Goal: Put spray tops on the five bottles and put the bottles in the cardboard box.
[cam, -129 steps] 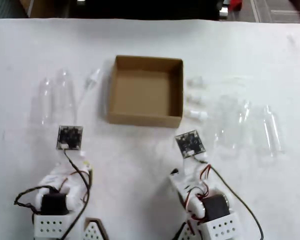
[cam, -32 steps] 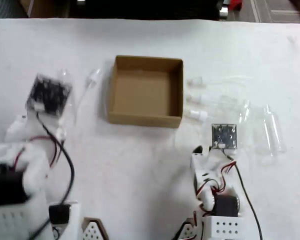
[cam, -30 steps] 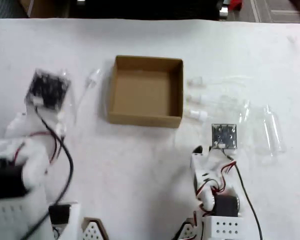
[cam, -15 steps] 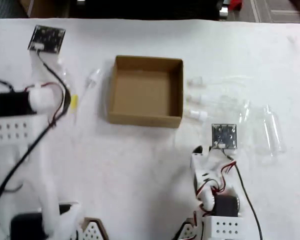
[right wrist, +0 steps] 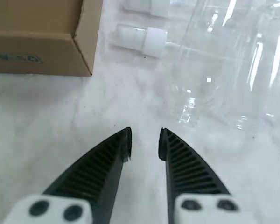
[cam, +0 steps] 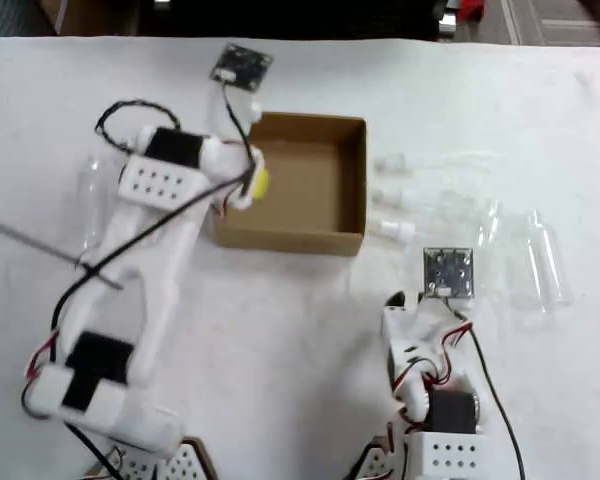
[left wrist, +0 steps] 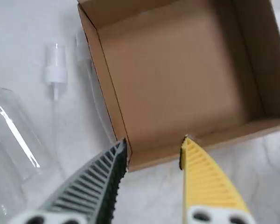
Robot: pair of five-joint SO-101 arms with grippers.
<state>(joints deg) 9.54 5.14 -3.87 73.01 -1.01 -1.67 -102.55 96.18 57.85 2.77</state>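
Low right in the high view my right gripper [right wrist: 144, 137] hangs barely parted and empty, clear bottles [cam: 545, 262] and loose white spray tops [cam: 392, 228] lie centre right beyond it, and farther up my left gripper [left wrist: 154, 148] gapes empty over the open brown cardboard box [cam: 290, 238]'s left wall.

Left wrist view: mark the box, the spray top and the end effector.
Box [left wrist: 177, 79]: left wrist view, bare inner floor.
Spray top [left wrist: 54, 73]: left wrist view, white collar.
Left end effector [left wrist: 153, 141]: left wrist view, midway between fingertips.
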